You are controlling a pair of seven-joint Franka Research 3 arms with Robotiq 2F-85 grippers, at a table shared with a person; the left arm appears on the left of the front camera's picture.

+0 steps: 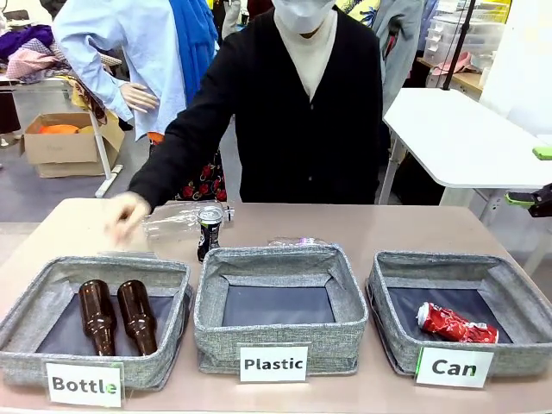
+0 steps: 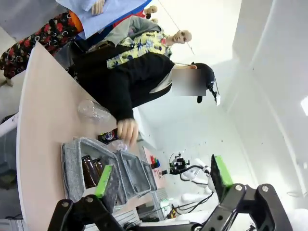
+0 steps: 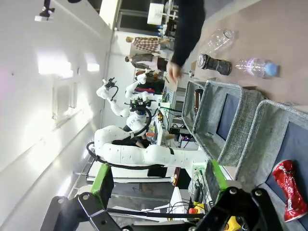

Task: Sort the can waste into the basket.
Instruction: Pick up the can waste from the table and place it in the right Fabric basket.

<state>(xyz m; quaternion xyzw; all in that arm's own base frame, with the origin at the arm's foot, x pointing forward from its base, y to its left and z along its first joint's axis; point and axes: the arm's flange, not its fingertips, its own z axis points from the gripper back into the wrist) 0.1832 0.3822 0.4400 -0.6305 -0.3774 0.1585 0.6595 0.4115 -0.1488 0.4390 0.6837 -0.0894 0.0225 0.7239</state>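
A crushed shiny red can (image 1: 457, 323) (image 3: 288, 190) lies on the dark floor of the grey basket labelled "Can" (image 1: 392, 297) (image 3: 269, 115) at the right. A black can with a silver top (image 1: 210, 228) (image 3: 215, 63) stands upright on the table behind the "Plastic" basket (image 1: 280, 259). The person's hand (image 1: 128, 216) (image 2: 127, 130) hovers left of it, blurred, by a clear plastic bottle (image 1: 177, 220). My left gripper (image 2: 162, 180) is open and holds nothing, well back from the table. My right gripper (image 3: 159, 180) is also open and holds nothing, off to the side of the "Can" basket.
The "Bottle" basket (image 1: 26, 310) (image 2: 72, 163) at the left holds two brown glass bottles (image 1: 116, 315). A second clear plastic bottle (image 1: 297, 242) (image 3: 255, 67) lies just behind the "Plastic" basket. A white table (image 1: 466, 138) stands beyond the far right corner.
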